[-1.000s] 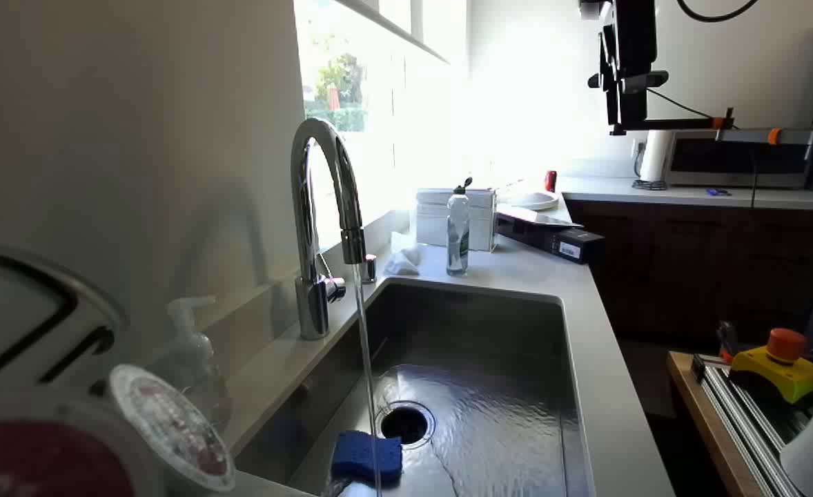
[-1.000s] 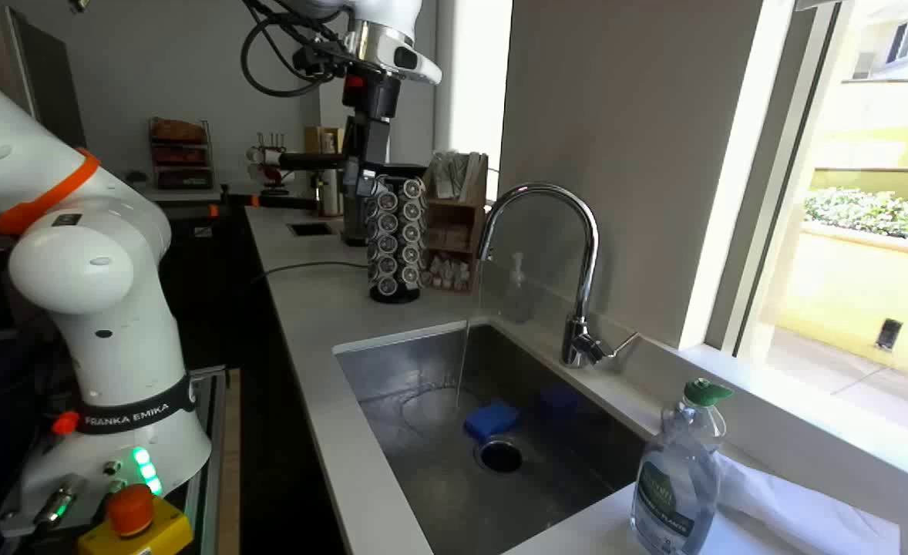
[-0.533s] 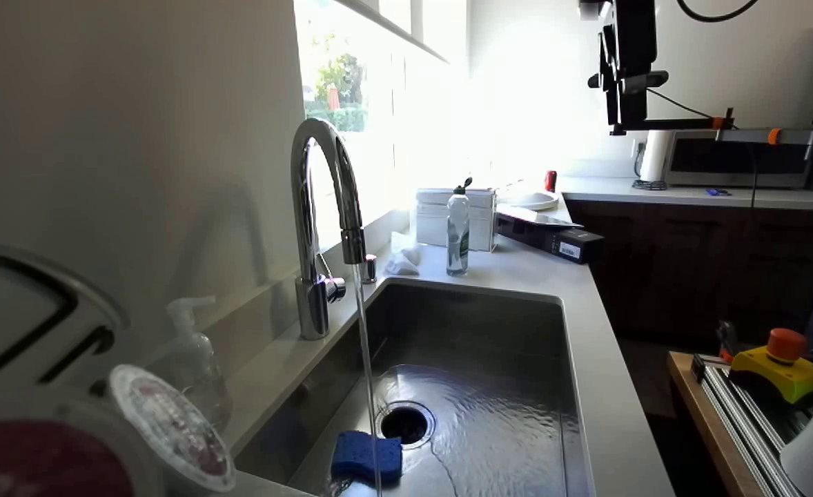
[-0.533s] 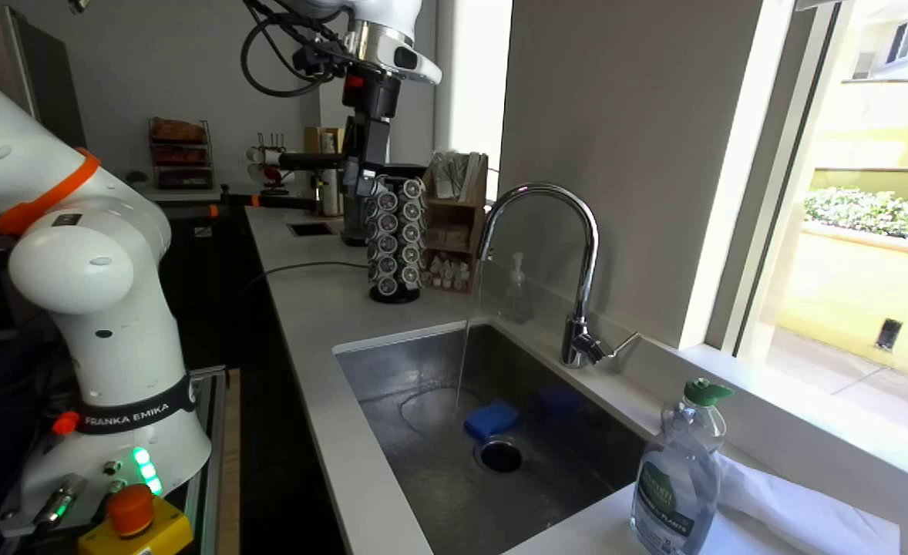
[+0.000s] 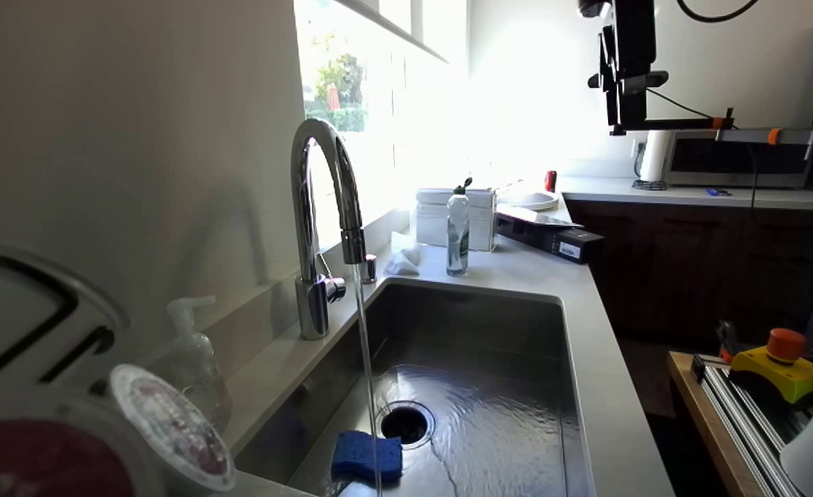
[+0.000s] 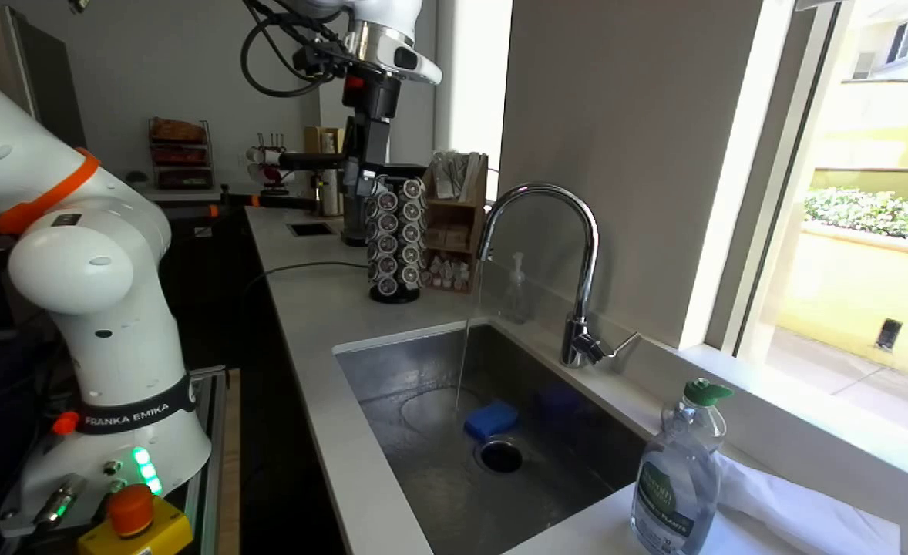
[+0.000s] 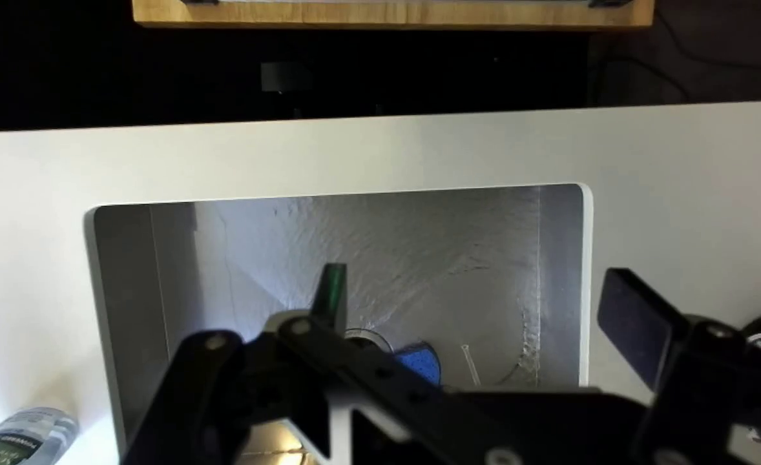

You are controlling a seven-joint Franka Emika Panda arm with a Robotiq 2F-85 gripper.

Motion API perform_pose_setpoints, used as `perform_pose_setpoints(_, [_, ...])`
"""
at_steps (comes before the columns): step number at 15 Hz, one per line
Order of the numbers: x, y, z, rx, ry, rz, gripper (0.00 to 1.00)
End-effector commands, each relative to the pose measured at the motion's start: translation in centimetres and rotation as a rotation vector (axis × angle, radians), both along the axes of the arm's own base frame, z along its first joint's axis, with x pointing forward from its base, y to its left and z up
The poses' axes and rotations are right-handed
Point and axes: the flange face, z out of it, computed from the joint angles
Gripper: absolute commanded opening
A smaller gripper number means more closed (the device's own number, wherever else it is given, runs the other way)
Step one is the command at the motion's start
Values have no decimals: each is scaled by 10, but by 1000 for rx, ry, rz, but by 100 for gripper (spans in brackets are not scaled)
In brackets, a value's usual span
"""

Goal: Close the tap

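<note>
The tall chrome tap point(image 5: 308, 207) stands behind the sink; it also shows in an exterior view point(image 6: 591, 247). Its small lever point(image 6: 623, 345) sticks out sideways from the body on the window side. A thin stream of water point(image 5: 363, 317) runs from the spout into the sink point(image 6: 388, 368). My gripper point(image 6: 363, 166) hangs fingers down, high up and apart from the tap, before the capsule stand in that view. In the wrist view my gripper point(image 7: 480, 309) is open and holds nothing, above the sink. The tap does not show in the wrist view.
A blue sponge point(image 5: 366, 457) lies by the drain. A green-capped dish soap bottle point(image 6: 677, 486) and white cloth point(image 6: 808, 505) stand at the sink's end. A clear pump bottle point(image 6: 516, 289) and capsule stand point(image 6: 396, 239) are at the opposite end. A black structure point(image 5: 631, 76) hangs upper right.
</note>
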Motion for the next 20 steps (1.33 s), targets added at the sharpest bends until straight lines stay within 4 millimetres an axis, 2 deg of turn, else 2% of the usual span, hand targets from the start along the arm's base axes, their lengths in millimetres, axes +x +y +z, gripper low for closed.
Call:
perform_pose_setpoints(1, [27, -37, -19, -27, 9, -172, 100])
perform_pose_setpoints(4, [52, -85, -36, -20, 19, -333, 100])
perform_pose_setpoints(5, [66, -99, -44, -2, 14, -345, 100])
perform_pose_setpoints(7, [93, -121, -54, -10, -92, -361, 100])
perform_pose_setpoints(9, [125, -132, -64, -10, -180, -350, 100])
perform_pose_setpoints(12, [163, -128, -74, 20, -280, -363, 100])
perform_pose_setpoints(13, [140, -131, -69, -1, -254, -362, 100])
perform_pose_setpoints(15, [149, -131, -76, -3, -249, -359, 100])
perform_pose_setpoints(20, [146, -133, -69, -3, -263, -363, 100])
